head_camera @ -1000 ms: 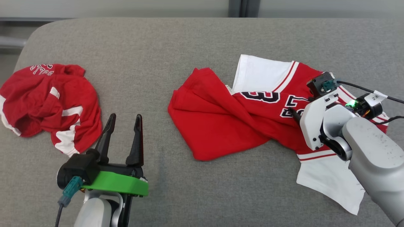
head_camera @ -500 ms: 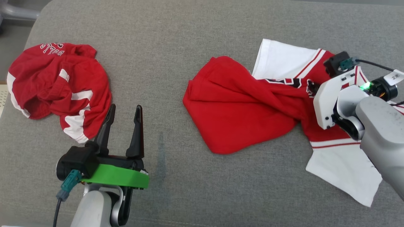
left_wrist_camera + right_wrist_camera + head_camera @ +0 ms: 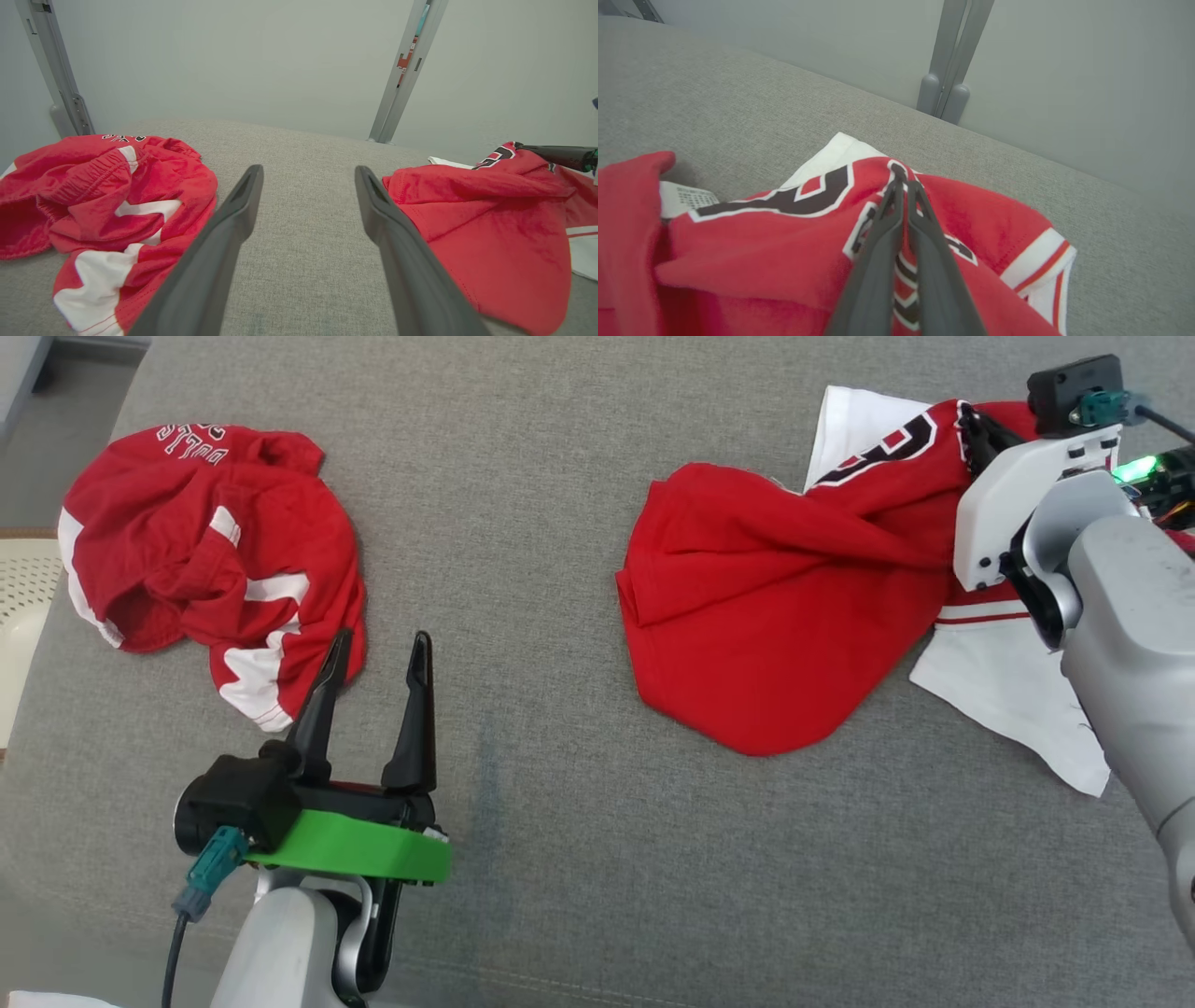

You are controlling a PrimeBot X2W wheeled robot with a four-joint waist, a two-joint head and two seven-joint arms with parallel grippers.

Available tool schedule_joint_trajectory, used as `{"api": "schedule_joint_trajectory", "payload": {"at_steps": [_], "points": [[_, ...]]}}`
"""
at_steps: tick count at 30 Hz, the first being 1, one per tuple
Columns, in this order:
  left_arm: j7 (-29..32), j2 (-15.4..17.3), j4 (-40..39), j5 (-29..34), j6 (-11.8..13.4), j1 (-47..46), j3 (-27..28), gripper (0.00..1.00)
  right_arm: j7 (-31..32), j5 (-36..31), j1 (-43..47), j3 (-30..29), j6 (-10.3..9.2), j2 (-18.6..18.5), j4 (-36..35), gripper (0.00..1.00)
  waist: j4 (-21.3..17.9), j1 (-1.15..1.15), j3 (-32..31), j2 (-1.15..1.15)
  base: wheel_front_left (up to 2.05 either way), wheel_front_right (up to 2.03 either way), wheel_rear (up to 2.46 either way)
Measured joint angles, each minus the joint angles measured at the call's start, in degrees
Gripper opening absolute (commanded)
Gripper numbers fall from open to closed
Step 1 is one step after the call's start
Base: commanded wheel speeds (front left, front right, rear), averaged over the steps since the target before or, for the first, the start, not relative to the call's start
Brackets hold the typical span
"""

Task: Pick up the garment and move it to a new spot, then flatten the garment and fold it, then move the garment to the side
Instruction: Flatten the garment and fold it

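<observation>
The garment (image 3: 766, 616) is a red jersey with white sleeves and a black number, lying crumpled at the right of the grey cushion (image 3: 560, 504). My right gripper (image 3: 966, 425) is shut on a fold of the garment near the number, and that fold is raised off the cushion. In the right wrist view the two fingers meet at the gripper tip (image 3: 900, 179), pinching the red cloth of the garment (image 3: 784, 252). My left gripper (image 3: 378, 644) stands open at the lower left, holding nothing. From the left wrist view the left gripper (image 3: 308, 170) points at bare cushion, with the garment (image 3: 490, 224) to its right.
A second red and white piece of clothing (image 3: 205, 560) lies bunched at the left, just beside my left fingertips; it shows again as the red bundle (image 3: 107, 196). The cushion's left edge drops to the floor, where a white basket (image 3: 19, 607) stands. A pale wall with grey posts (image 3: 948, 60) rises behind.
My right gripper has shut on the garment and pulled a fold up, bunching the cloth toward itself. The head camera has tilted and shifted. The left gripper stays open.
</observation>
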Motion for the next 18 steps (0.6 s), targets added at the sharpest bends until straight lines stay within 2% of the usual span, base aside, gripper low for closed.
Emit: {"api": "schedule_joint_trajectory", "payload": {"at_steps": [4,9,14,18], "points": [[0.0,-0.02,0.32,0.0,0.0,0.01,0.32,1.0,-1.83,-0.87,0.29,0.92,0.0,0.98,1.31,1.0,0.38,0.0,-0.69,0.0,0.0,0.0,0.0],[0.0,-0.09,0.88,0.01,0.0,0.94,1.52,1.0,-8.38,-0.21,4.67,0.62,0.0,1.3,-0.51,1.0,-0.21,0.0,-2.98,0.0,0.0,0.0,0.0],[0.0,-0.09,1.74,0.19,0.0,2.78,3.18,1.0,-13.55,0.36,11.73,-1.72,0.0,1.83,-7.15,1.0,-2.36,0.0,-5.71,0.0,0.0,0.0,0.0],[0.01,-0.15,2.47,0.37,0.0,4.02,4.37,1.0,-14.25,-1.8,20.82,-7.35,0.0,2.42,-16.31,1.0,-4.78,0.0,-7.99,0.0,0.0,0.0,0.0]]}}
